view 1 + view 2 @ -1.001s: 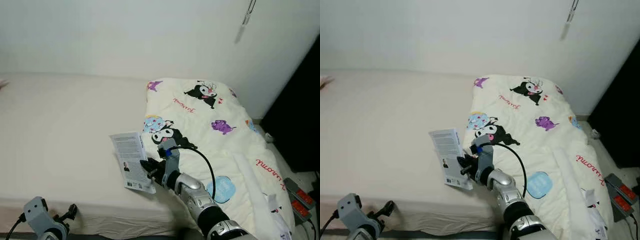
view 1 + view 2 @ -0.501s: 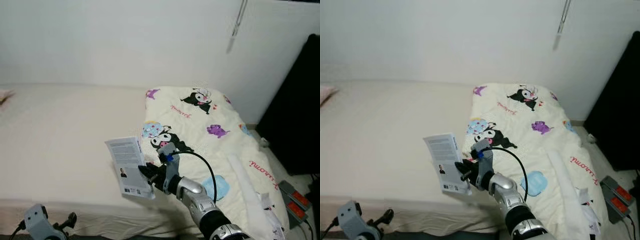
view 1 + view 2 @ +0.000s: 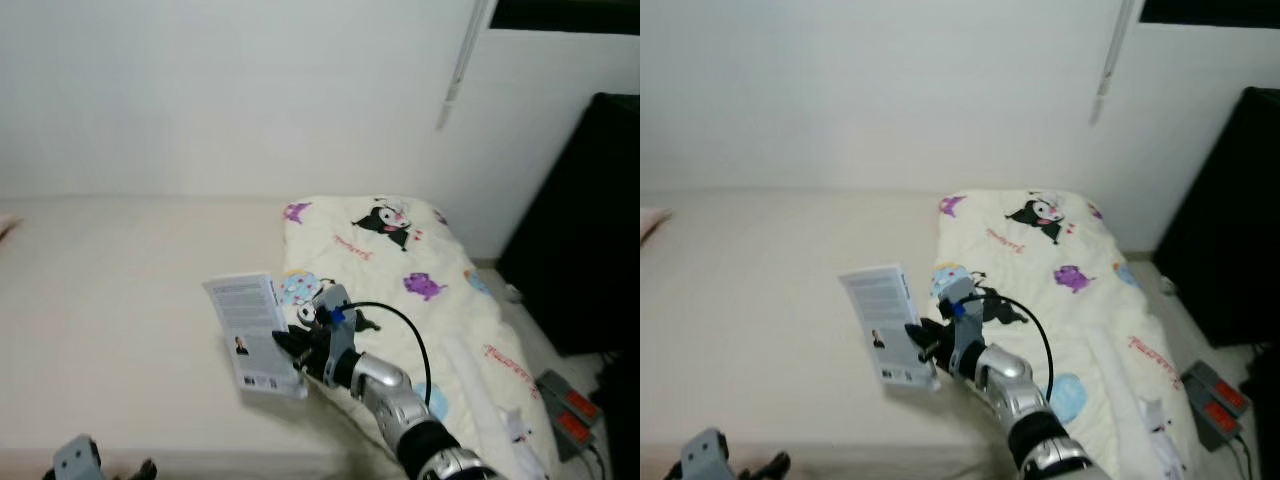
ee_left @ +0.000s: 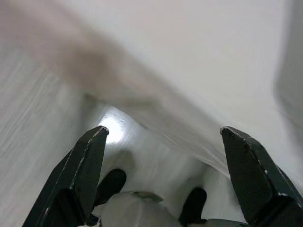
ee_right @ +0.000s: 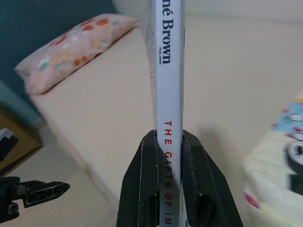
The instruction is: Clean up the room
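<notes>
Right gripper (image 5: pixel 166 156) is clamped on the spine edge of the book (image 3: pixel 250 332), holding it upright and clear of the bed (image 3: pixel 110 270), above the near edge just left of the cartoon-print duvet (image 3: pixel 400 270). Left gripper (image 4: pixel 165 175) hangs low at the near left, fingers spread wide, nothing between them. Progress, judged: book is picked up but not put anywhere yet, no shelf or table visible to drop it on. Duvet is folded flat on the right side of the bed, looks neat. Pillow (image 5: pixel 71 45) sits at the far left end. Most of the cleanup looks still to do.
</notes>
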Motion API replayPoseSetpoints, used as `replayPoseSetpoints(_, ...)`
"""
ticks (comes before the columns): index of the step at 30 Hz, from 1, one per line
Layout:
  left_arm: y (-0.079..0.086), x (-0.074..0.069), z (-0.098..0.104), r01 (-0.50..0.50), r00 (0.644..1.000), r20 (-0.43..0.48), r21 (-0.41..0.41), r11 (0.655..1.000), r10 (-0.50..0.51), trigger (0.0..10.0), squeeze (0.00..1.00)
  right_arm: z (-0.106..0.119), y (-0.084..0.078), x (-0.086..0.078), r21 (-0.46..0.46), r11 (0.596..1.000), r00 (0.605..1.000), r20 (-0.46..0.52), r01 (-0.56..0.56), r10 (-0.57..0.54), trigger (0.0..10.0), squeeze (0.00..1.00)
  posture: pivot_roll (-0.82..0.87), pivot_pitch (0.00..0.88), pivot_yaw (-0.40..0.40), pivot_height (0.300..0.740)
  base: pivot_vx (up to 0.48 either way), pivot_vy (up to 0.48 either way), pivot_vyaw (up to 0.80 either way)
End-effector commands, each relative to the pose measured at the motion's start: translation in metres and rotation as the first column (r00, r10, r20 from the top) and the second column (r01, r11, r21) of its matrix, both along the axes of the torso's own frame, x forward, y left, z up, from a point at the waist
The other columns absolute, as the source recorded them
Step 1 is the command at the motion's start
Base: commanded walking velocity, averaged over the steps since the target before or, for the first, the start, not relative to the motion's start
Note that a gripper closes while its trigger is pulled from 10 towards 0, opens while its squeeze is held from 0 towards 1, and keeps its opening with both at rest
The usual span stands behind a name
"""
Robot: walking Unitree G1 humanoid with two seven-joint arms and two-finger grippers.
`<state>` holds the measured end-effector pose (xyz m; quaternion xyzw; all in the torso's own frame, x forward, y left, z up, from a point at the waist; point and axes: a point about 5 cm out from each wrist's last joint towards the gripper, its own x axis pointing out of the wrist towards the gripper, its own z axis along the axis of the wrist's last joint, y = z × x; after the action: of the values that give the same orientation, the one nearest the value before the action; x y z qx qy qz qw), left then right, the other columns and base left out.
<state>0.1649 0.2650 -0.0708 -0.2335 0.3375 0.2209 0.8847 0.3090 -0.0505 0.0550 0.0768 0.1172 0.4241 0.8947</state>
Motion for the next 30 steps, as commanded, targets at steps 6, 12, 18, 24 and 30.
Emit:
replayPoseSetpoints(6,-0.005,-0.009,-0.006,0.009,0.999,-0.041,-0.007,1.0,-0.009,10.0,0.0,0.004,-0.002,0.003,-0.022,0.999,0.998,0.061,0.028,-0.026,10.0,0.0,0.05,0.0,-0.059,0.74,-0.159,0.0,0.0)
replayPoseSetpoints(12,-0.007,-0.01,-0.007,0.037,0.998,-0.048,0.013,0.999,-0.036,10.0,0.0,0.001,-0.007,0.004,-0.097,0.994,0.995,0.087,0.047,-0.039,10.0,0.0,0.05,0.0,-0.057,0.74,0.0,0.0,0.4)
replayPoseSetpoints(18,-0.011,-0.013,-0.009,0.062,0.996,-0.059,0.021,0.998,-0.061,10.0,0.0,-0.009,-0.013,0.0,-0.136,0.989,0.998,0.05,0.05,-0.044,10.0,0.0,0.05,0.0,-0.058,0.74,0.0,0.0,0.78)
replayPoseSetpoints(24,-0.016,-0.017,-0.013,0.079,0.993,-0.086,0.015,0.997,-0.077,10.0,0.0,-0.035,-0.021,-0.016,-0.205,0.977,0.997,-0.034,0.056,-0.064,10.0,0.0,0.05,0.0,-0.059,0.74,0.0,0.0,0.77)
replayPoseSetpoints(30,-0.022,-0.025,-0.018,0.103,0.985,-0.139,0.013,0.995,-0.1,10.0,0.0,-0.066,-0.031,-0.041,-0.357,0.934,0.992,-0.122,-0.02,-0.026,10.0,0.0,0.05,0.0,-0.057,0.74,0.0,0.0,0.77)
